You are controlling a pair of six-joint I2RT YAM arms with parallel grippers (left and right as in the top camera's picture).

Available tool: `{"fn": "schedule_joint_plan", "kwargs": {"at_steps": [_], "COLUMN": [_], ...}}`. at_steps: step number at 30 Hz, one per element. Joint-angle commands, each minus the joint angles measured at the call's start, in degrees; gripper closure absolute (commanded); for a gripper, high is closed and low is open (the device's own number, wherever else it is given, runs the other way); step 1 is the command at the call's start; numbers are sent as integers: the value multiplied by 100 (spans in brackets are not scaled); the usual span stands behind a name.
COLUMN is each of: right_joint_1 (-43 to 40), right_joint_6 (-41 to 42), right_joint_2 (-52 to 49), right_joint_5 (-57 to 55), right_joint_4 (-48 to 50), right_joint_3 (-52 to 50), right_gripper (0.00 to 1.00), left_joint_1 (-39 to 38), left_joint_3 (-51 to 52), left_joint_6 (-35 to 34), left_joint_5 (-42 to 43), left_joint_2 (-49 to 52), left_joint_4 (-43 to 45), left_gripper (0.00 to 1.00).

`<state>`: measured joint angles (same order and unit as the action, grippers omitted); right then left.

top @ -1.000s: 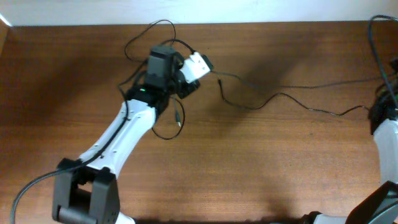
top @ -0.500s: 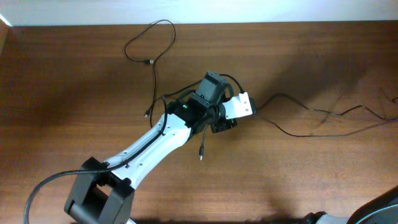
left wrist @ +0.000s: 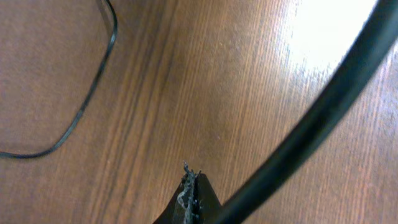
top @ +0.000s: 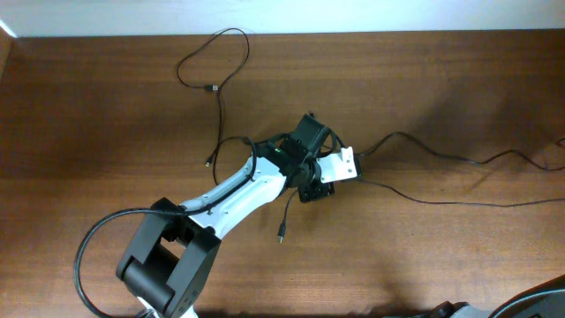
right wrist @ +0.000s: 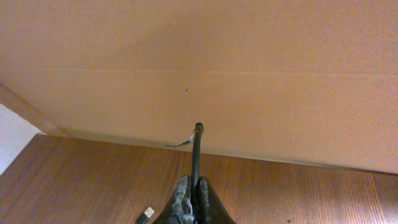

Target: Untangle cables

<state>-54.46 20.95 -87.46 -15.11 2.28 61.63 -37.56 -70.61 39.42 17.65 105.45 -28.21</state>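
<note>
Several thin black cables lie on the wooden table. One cable [top: 214, 58] loops at the back left and ends in a plug [top: 207, 162]. Two more cables [top: 441, 155] run from the table's middle to the right edge. My left gripper [top: 340, 166] sits where they meet, shut on a cable whose loose plug end [top: 281, 237] trails toward the front. In the left wrist view the left gripper [left wrist: 189, 182] has its jaws pressed together, with a blurred black cable [left wrist: 311, 130] beside them. My right gripper [right wrist: 191, 182], out of the overhead view, is shut on a cable [right wrist: 196, 152] that rises toward the wall.
A pale wall [top: 353, 16] borders the table's far edge. The left arm [top: 229, 190] stretches diagonally from the front left to the middle. A loose USB plug [right wrist: 146, 214] lies on the wood left of the right gripper. Bare wood [top: 459, 256] fills the front right.
My left arm swung from the back left to the table's middle, dragging its cable and the trailing plug along. The right gripper left the overhead view, and the cables on the right stretched out.
</note>
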Motion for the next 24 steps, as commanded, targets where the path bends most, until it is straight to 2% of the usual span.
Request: {"fn": "schedule_joint_plan", "kwargs": {"at_steps": [1, 9, 10, 13, 16, 20, 21, 22, 24], "right_joint_1": [-44, -42, -42, -42, -42, -42, -42, -42, -42], "right_joint_6": [0, -275, -275, -275, -275, -278, -275, -278, -275], "right_joint_2": [-81, -181, -212, -393, -509, -518, -518, -518, -518], "right_joint_5": [-52, -52, -55, -55, -55, -57, -57, -57, -55], "right_joint_4": [-7, -129, -144, -164, -164, -101, -103, -103, -101], "right_joint_3": [33, 31, 31, 31, 31, 31, 31, 31, 31], "right_gripper": [96, 96, 96, 96, 96, 96, 96, 92, 74], "left_joint_1": [-33, -33, -33, -33, -33, -33, -33, -33, -31], "left_joint_3": [7, 24, 24, 24, 24, 24, 24, 24, 24], "left_joint_6": [-57, -57, -57, -55, -57, -55, -55, -55, -55], "left_joint_5": [129, 129, 129, 129, 177, 170, 173, 170, 168], "left_joint_2": [52, 52, 52, 52, 52, 52, 52, 52, 52], "left_joint_4": [-173, -313, -315, -315, -317, -315, -317, -317, -317], "left_gripper": [100, 99, 84, 74, 70, 70, 66, 61, 54]}}
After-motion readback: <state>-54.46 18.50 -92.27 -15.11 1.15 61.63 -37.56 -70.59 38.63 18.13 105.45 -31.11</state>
